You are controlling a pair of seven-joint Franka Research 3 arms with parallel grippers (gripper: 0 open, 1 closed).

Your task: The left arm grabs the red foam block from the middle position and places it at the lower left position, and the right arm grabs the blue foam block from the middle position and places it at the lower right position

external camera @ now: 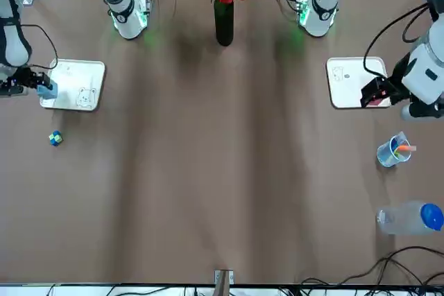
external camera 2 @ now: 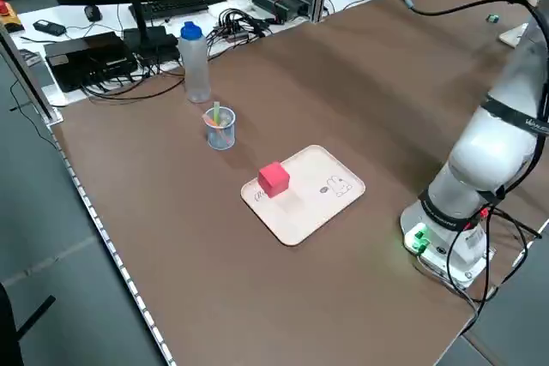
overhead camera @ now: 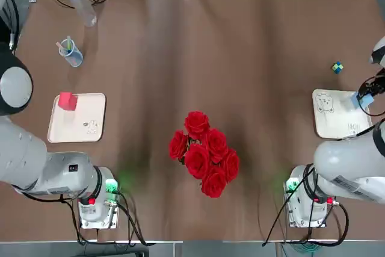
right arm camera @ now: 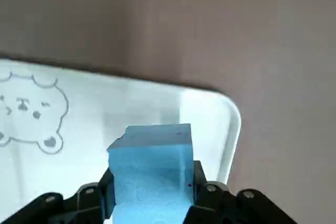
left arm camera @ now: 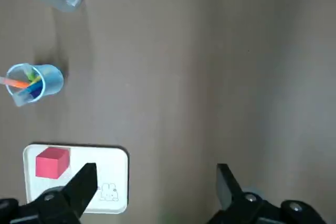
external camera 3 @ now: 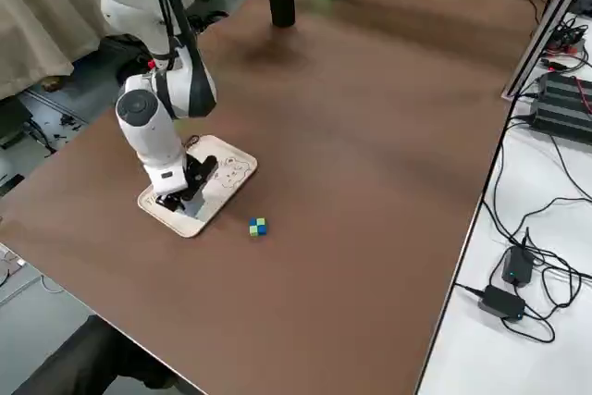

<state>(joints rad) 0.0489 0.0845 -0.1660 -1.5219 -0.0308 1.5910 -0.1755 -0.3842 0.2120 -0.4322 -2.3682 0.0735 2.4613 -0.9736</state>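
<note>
the red block (overhead camera: 67,101) is already sitting on the tray (overhead camera: 90,130) near the surface's left edge, and the left gripper (left arm camera: 156,184) is hanging well above it, spread wide and empty. at the right edge the right gripper (right arm camera: 152,195) is opening to let go of the blue block (right arm camera: 152,169) just over the other tray (right arm camera: 215,114).

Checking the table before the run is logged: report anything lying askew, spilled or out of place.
Nothing looks off: the left side view shows the water bottle upright, and it only looks tipped over in the front view because of the camera's angle; no spill shows. The red foam block sits flat on its tray.
</note>
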